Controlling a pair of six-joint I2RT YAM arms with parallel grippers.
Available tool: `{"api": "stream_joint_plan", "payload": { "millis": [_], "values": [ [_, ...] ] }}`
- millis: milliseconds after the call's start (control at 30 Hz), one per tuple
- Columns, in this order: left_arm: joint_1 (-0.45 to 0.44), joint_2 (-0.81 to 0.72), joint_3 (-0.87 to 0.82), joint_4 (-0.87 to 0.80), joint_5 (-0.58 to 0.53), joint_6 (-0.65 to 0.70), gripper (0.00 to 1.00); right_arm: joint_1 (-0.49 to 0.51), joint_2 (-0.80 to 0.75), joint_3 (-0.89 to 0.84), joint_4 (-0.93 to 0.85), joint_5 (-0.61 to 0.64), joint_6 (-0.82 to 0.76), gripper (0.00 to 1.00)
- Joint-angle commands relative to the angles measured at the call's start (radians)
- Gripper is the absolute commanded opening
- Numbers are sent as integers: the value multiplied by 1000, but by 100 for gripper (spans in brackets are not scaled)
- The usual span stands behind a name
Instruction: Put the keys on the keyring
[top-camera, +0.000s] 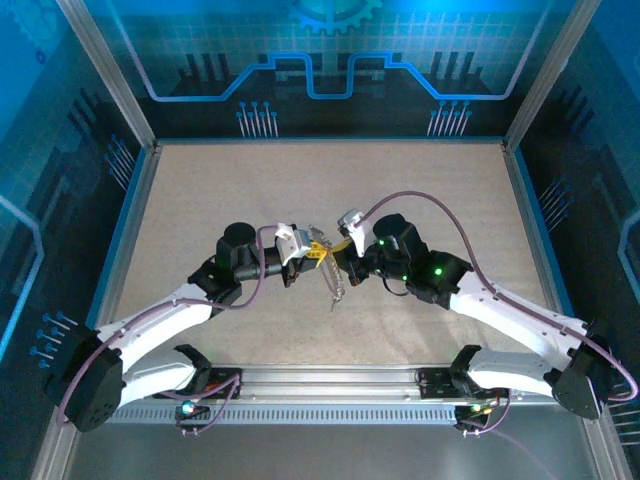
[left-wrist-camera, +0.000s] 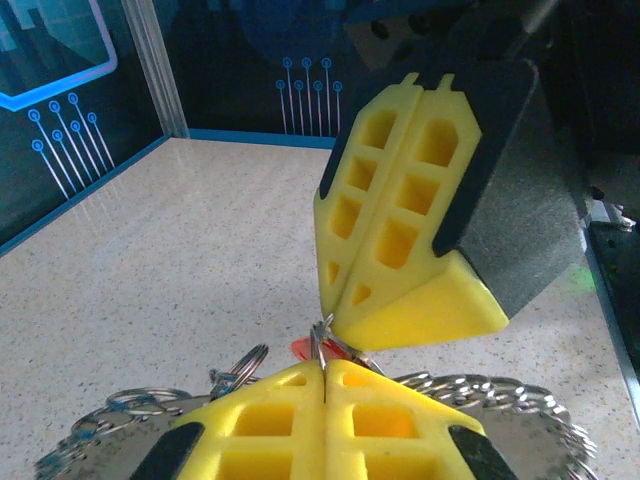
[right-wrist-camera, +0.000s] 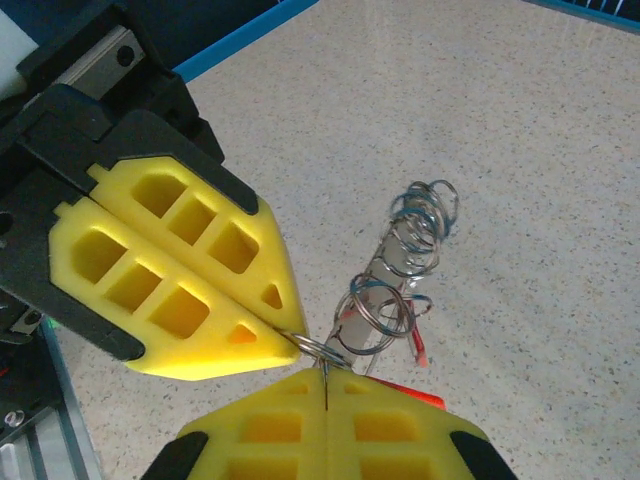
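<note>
Top view: both arms meet over mid-table (top-camera: 300, 190), with the left gripper (top-camera: 318, 251) and right gripper (top-camera: 346, 247) tip to tip. The keyring (top-camera: 338, 283) hangs from that meeting point as a thin silver streak, edge-on, above the speckled surface. Finger state can't be read at this range.

The wrist cams fill that in.
- **Left wrist:** its own two yellow fingers (left-wrist-camera: 260, 420) are pressed flat together, and a thin silver wire runs into the seam. The right gripper's fingers come down from above, also closed, tips against that same wire.
- **Right wrist:** mirror picture. Its own fingers are closed with a thin wire in the seam, and the left gripper's tip sits against a small loop just beside it.

So both are clamped narrow on wire at the top of the keyring (which exact loop each one has, can't tell).

The right wrist also gives the hanging part. A stack of small silver loops trails away from the pinch point, with the table behind it.

Counts:
- 2 grippers, 4 yellow fingers, 1 keyring.
- Keys (right-wrist-camera: 421, 344): the right wrist view shows two red heads. One dangles low beside the loop stack, the other is tucked just behind the right gripper's own finger.
- The left wrist view shows one red head, at the pinch point.
- The small loops overlap too much to count.
</note>
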Motion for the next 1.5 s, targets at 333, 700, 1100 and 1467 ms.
{"api": "stream_joint_plan", "payload": {
  "millis": [333,700,1100,1467],
  "values": [
    [-8,17,43,-2,4,-23,0,13,-22,13,56,-6,16,0],
    [-7,8,37,11,4,-29,0,26,33,43,43,18,33,0],
    [-6,6,40,0,-28,-37,0,57,9,29,5,64,-8,0],
    [-9,-2,26,21,-16,-12,0,59,-10,1,21,90,-1,0]
  ]
}}
